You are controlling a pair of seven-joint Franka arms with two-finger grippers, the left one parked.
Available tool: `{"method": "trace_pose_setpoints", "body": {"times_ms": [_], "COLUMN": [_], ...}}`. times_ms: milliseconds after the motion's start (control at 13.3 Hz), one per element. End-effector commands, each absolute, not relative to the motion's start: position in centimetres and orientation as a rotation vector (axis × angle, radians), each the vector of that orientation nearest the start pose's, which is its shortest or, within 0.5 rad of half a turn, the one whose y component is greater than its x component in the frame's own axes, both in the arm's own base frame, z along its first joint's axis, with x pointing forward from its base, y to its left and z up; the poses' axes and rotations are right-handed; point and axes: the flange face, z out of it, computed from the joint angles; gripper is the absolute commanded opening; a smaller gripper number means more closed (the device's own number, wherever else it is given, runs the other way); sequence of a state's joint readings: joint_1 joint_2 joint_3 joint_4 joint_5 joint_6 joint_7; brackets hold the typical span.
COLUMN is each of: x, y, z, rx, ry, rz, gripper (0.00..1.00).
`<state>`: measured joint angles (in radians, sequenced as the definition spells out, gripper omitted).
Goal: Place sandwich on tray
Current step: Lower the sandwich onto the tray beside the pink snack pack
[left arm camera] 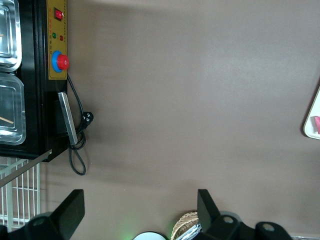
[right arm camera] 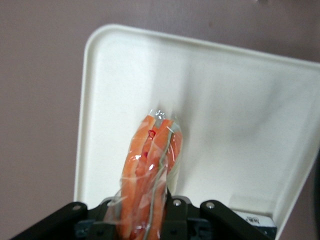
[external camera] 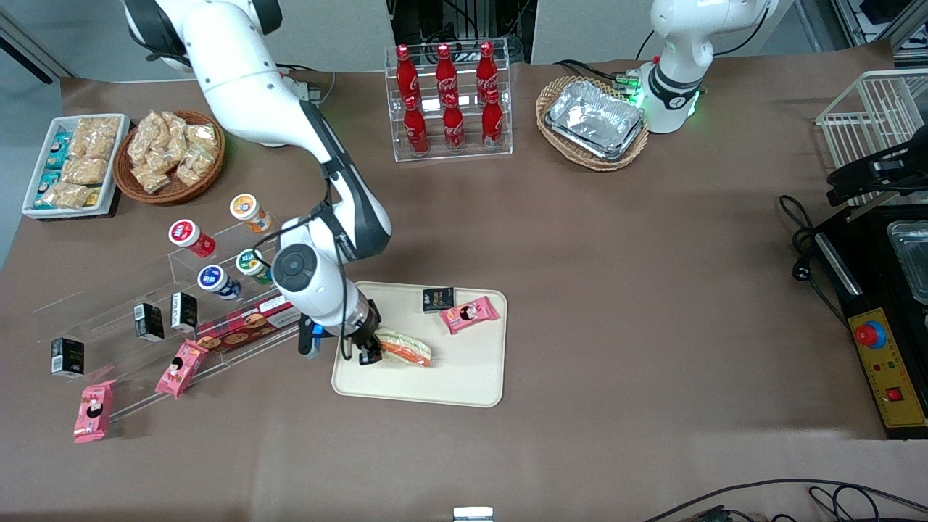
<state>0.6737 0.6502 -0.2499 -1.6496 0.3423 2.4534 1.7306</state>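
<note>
Front view shows the sandwich (external camera: 406, 349) lying over the tray (external camera: 464, 377), at the end toward my working arm's side, with orange filling and pale bread showing through its clear wrap. My jaws (external camera: 367, 346) are clenched on the sandwich's end; from my wrist camera the sandwich (right arm camera: 150, 175) runs out from between my jaws (right arm camera: 145, 227), its orange layers edge-on above the cream tray (right arm camera: 240, 125). I cannot tell whether the sandwich's free end touches the tray floor or hangs just above it. Also on the tray, farther from the front camera than the sandwich, lie a small black packet (external camera: 438, 299) and, just beside it, a pink snack packet (external camera: 470, 314). Beside the tray, toward my arm's end of the brown surface (external camera: 616, 290), stands a clear stepped rack (external camera: 145, 304) with round-lidded cups, small black boxes and a red biscuit box (external camera: 243, 328). Two more pink packets (external camera: 94, 411) lie near the rack's front edge. Farther from the front camera a clear stand holds red cola bottles (external camera: 448, 101).
</note>
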Motion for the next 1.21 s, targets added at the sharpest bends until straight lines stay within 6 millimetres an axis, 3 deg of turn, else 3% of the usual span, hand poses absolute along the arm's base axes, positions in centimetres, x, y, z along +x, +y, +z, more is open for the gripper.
{"method": "trace_pose_setpoints", "body": {"times_ms": [0,226,301,377,603,979,1130], "x": [63.0,63.4,63.6,63.8,63.9,63.7,63.7], "y": [34.1,34.3,34.1,33.8,33.8,34.2,34.4], "z": [23.0,22.1,22.1,22.1,22.8,23.3,24.3], "rx": [-2.146,-2.161,-2.163,-2.161,-2.321,-2.333,-2.336], "ry": [1.982,1.971,1.967,1.97,1.799,1.781,1.771], "rz": [-0.034,-0.044,-0.048,-0.052,-0.113,-0.107,-0.099], "gripper": [0.16,0.16,0.31,0.95,1.0,1.0,1.0]}}
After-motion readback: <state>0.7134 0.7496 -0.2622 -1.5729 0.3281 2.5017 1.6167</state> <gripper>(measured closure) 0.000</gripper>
